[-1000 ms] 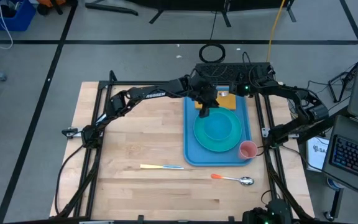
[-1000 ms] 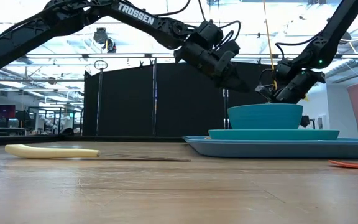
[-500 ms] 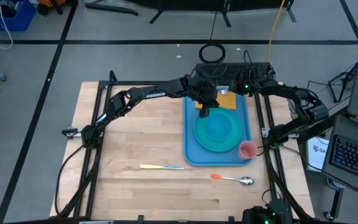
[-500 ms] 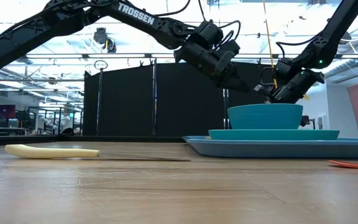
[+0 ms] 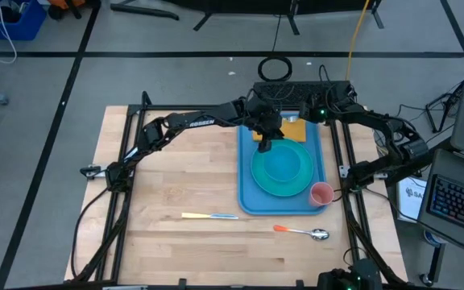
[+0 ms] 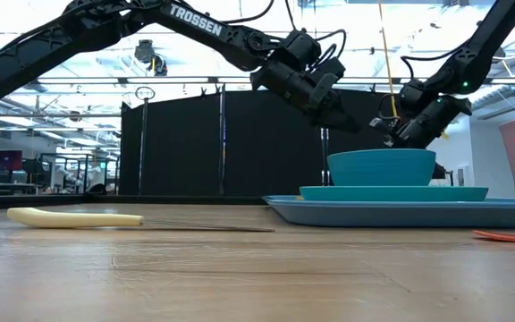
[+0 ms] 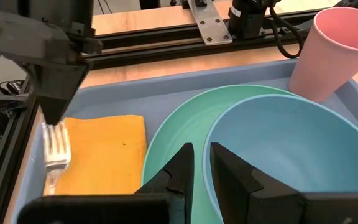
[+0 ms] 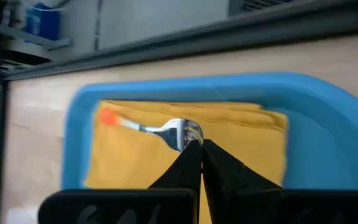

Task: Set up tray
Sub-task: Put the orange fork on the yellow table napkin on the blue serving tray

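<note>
The large flat blue plastic tray (image 5: 244, 181) sits on the right half of the wooden desk (image 5: 176, 177), and it is filling up nicely. A round turquoise plate (image 5: 259, 179) lies in its middle with a blue bowl (image 5: 284, 163) on it. A pink plastic cup (image 5: 321, 194) stands in the near corner. A folded yellow-orange napkin (image 5: 296, 130) lies at the far end.

All eyes are on the right pincer (image 8: 196, 145). It is clenched tight, tips on the head of the metal fork (image 8: 166, 129) with the orange-tipped handle, which it holds up above the napkin. The left pincer (image 7: 202, 153) hangs over the far rim of the bowl, fingers a little apart, grasping nothing.

The step in hand looks like settling the fork on the napkin. To do it well, the right arm should lower the fork, let go and lift straight up so the fork is not dragged askew, and steer clear of the left arm close beside it. The yellow-handled knife (image 5: 209, 216) and the orange-handled spoon (image 5: 300, 232) wait on the desk in front of the tray, likely next.

Against the frame half a second ago, the low view shows the right pincer standing slightly higher and farther from the bowl. The left arm and everything on the desk sit just as they were.
</note>
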Controlling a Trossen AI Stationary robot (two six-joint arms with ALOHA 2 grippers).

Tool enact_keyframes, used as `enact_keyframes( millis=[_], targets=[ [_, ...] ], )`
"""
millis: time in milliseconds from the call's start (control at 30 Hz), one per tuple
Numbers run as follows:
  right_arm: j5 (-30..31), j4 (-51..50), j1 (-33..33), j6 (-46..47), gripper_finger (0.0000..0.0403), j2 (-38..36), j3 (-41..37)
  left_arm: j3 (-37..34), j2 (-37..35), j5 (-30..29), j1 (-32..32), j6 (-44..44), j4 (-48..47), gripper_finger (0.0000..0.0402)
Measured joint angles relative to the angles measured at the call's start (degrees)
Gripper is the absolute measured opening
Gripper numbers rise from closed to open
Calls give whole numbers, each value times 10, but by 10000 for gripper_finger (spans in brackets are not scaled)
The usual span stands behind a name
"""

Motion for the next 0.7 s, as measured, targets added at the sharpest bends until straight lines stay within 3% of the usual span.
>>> enact_keyframes(
  millis=[133, 700],
  targets=[
    [33, -11, 0, -15, 0, 0, 0, 0, 0, 1, 0, -1, 2, 58],
    [51, -45, 0, -40, 0, 0, 0, 0, 0, 1, 0, -4, 4, 58]
  ],
)
